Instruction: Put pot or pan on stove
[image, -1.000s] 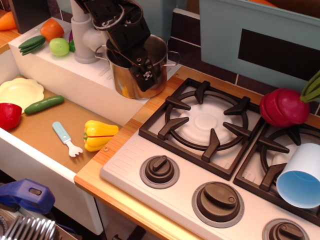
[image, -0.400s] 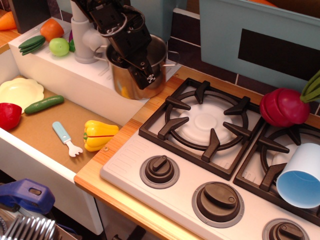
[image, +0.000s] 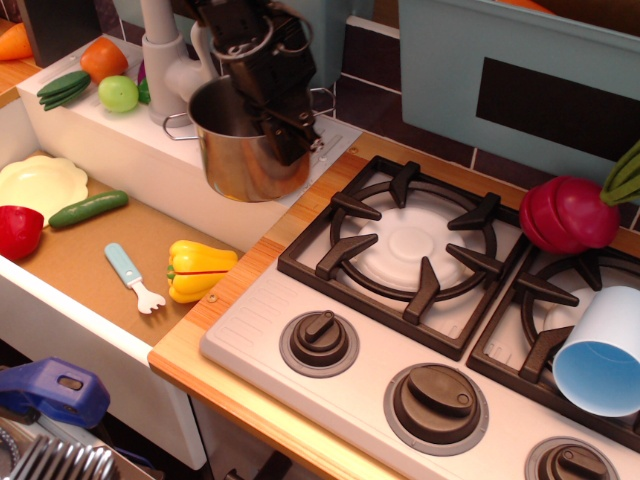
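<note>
The shiny steel pot (image: 235, 155) sits tilted on the white sink ledge, left of the stove. My black gripper (image: 290, 132) comes down from above and is shut on the pot's right rim, one finger inside and one outside. A wire loop handle shows on the pot's left side. The light grey stove (image: 250, 335) lies to the right. Its near left burner grate (image: 410, 245) has nothing on it. Dark brown knobs line the stove's front.
A light-blue cup (image: 600, 350) lies on the right burner beside a red radish (image: 565, 213). In the sink are a yellow pepper (image: 200, 270), blue fork (image: 132, 278), cucumber (image: 88, 209), yellow plate (image: 40, 183) and tomato (image: 18, 230). A grey faucet (image: 165, 60) stands behind the pot.
The pot is now in my gripper and has shifted a little left and toward the front. It now tilts.
</note>
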